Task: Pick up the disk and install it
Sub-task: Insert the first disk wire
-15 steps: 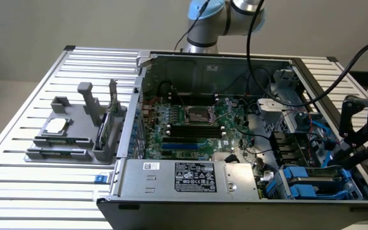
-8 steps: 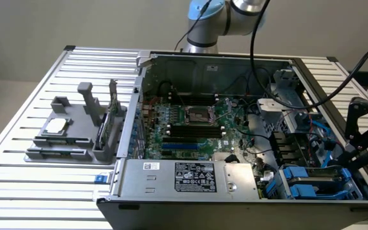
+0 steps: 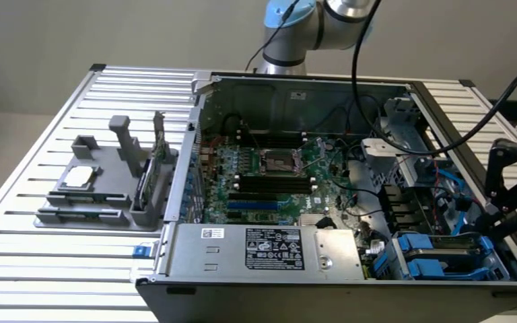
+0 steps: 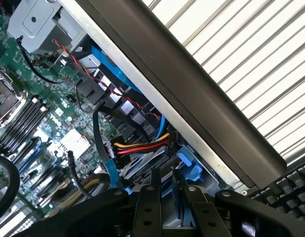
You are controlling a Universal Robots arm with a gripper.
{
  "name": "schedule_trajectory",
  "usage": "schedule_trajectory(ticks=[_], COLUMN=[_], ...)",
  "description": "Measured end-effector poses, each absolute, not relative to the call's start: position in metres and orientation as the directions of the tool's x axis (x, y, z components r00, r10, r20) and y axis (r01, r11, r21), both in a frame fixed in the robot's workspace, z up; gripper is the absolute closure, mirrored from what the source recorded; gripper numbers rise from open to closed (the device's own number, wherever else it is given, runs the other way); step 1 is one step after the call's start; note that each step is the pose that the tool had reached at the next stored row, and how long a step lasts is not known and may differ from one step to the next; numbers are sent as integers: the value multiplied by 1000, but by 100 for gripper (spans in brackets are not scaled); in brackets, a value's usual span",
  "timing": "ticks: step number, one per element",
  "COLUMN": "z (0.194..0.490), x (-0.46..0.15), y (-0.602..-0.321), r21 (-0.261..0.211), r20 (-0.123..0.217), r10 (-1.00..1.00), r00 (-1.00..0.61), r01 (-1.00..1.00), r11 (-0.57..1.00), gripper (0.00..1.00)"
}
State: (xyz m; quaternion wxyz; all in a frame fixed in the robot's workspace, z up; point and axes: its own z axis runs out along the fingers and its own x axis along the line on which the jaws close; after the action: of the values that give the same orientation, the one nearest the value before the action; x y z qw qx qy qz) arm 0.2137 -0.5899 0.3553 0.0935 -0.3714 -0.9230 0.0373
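Where the computer case [image 3: 196, 134] stands open on the slatted table [image 3: 25, 269], a grey fixture [image 3: 97, 192] lies at the exterior view's left. The motherboard [image 3: 277, 175] comes next, then the blue-railed disk [image 3: 440, 250] [image 4: 142, 165] in the right-hand bay. The gripper [image 3: 501, 222] [image 4: 165, 174] is poised at the disk; its fingers are part open.

The disk [image 3: 445, 245], grey with blue rails, sits in the case's corner bay.

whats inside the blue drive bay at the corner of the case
In the drive bay the disk lies between blue rails, red and yellow wires beside it. The end effector covers little of it in the exterior view.
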Motion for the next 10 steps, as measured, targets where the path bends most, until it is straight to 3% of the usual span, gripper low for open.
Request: schedule_trajectory(ticks=[10], z=[351], x=[214], y=[-590], r21=[-124], r20=[130], r10=[736], r00=[-664], r01=[726], r11=[677], gripper=[76])
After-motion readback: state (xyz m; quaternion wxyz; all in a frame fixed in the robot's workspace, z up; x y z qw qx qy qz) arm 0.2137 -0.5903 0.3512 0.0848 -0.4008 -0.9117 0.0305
